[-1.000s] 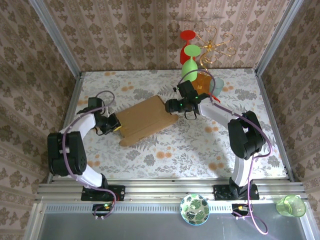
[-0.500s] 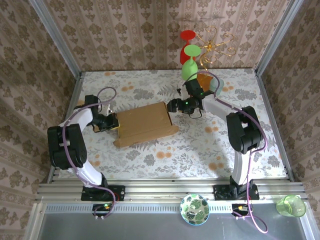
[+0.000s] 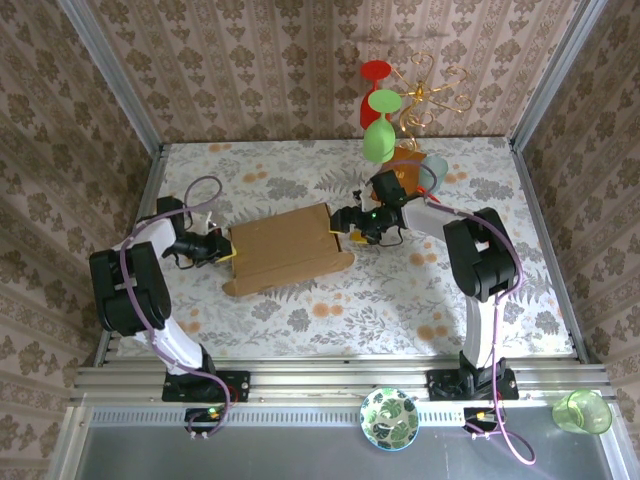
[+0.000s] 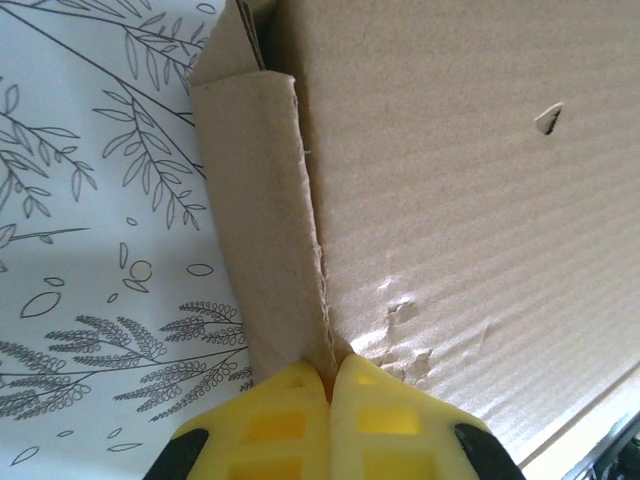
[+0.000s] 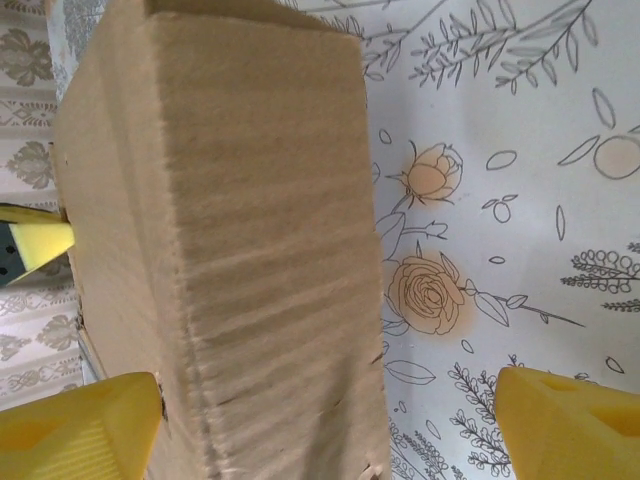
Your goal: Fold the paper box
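The brown cardboard paper box [image 3: 285, 248] lies closed on the flowered table, left of centre. My left gripper [image 3: 222, 248] is at its left end, shut on the box. In the left wrist view its yellow fingers [image 4: 290, 410] pinch a folded cardboard edge of the paper box [image 4: 450, 180], and the left gripper [image 4: 328, 372] shows no gap. My right gripper [image 3: 342, 222] stands open at the box's right end. In the right wrist view the right gripper [image 5: 328, 390] is spread wide, with the end wall of the paper box [image 5: 250, 250] near its left finger [image 5: 80, 430].
A gold stand with green and red cups [image 3: 385, 110] rises at the back right, with an orange packet [image 3: 408, 160] and a pale cup [image 3: 437, 170] by it. A patterned bowl [image 3: 390, 418] and a green cup [image 3: 583, 410] sit beyond the near rail.
The box has slid a little to the left and turned slightly. The left gripper moved left with it, and the right gripper followed to the box's right end.
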Motion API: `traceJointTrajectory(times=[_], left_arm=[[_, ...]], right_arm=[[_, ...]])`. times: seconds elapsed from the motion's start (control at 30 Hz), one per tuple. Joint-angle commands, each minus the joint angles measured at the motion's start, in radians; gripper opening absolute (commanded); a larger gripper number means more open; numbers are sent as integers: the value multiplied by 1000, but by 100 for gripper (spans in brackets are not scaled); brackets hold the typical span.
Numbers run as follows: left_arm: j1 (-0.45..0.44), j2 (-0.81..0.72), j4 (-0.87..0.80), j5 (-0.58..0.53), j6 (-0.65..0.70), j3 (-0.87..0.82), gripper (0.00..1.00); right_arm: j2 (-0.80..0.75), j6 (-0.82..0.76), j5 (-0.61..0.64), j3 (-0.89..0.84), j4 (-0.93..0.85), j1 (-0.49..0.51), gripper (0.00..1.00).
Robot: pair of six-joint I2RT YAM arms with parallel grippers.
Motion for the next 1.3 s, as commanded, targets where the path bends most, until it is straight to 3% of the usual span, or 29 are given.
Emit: traceJointTrajectory(times=[0.0, 0.17, 0.63, 1.03, 1.17, 1.27], left_arm=[[6, 59, -37, -55, 38, -26, 0], [8, 70, -30, -58, 35, -27, 0], [49, 98, -30, -79, 17, -40, 0], [49, 88, 4, -42, -2, -55, 1], [61, 4, 64, 11, -76, -74, 23], [88, -102, 143, -8, -282, -101, 45]], right_arm=[[25, 58, -118, -19, 89, -6, 88], [61, 158, -191, -41, 206, 2, 88], [39, 256, -211, -156, 360, 39, 86], [74, 496, -213, -157, 624, 104, 74], [48, 560, -194, -169, 650, 103, 67], [21, 651, -184, -188, 662, 89, 61]])
